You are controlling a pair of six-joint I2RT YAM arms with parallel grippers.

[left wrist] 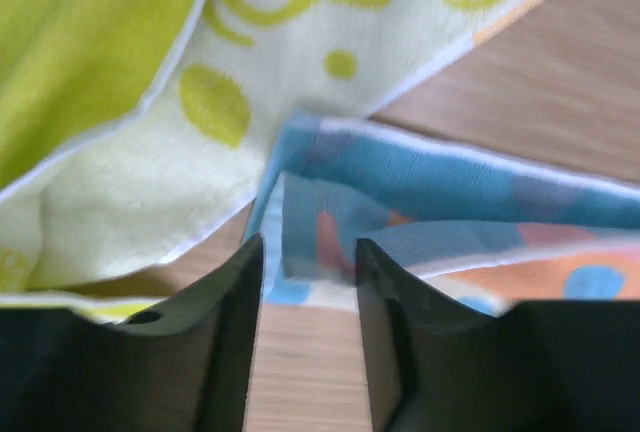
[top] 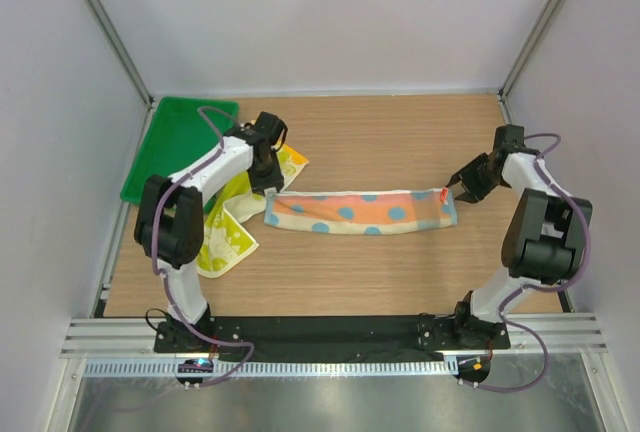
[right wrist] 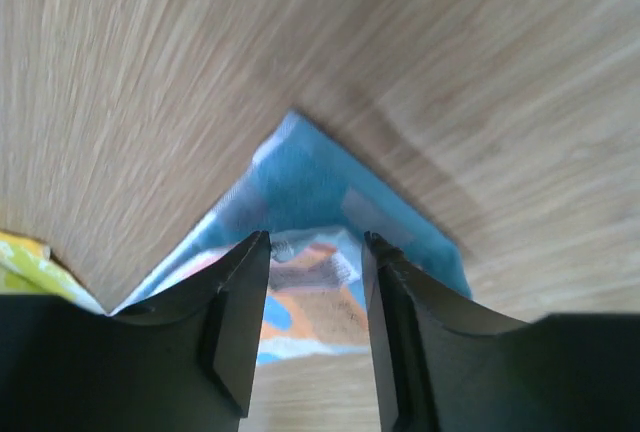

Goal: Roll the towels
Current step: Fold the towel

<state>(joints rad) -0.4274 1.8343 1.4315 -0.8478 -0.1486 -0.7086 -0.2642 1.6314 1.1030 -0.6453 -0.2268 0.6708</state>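
Observation:
The light blue towel (top: 360,212) with orange patches lies flat on the table as a long folded strip. My left gripper (top: 272,186) stands at its left end, and the left wrist view shows this gripper (left wrist: 310,252) open. The towel's folded corner (left wrist: 320,222) lies just past its fingertips, with bare wood between the fingers. At the strip's right end my right gripper (top: 448,190) hovers over the corner. The right wrist view shows it (right wrist: 315,242) open, with the blue towel (right wrist: 300,177) lying below the gap. The yellow-green towel (top: 225,242) lies crumpled under the left arm, touching the blue one (left wrist: 120,182).
A green plastic tray (top: 175,137) sits at the back left corner, next to the left arm. The wooden table (top: 400,142) is walled in by white panels on three sides. Both arm bases stand on the black rail at the near edge.

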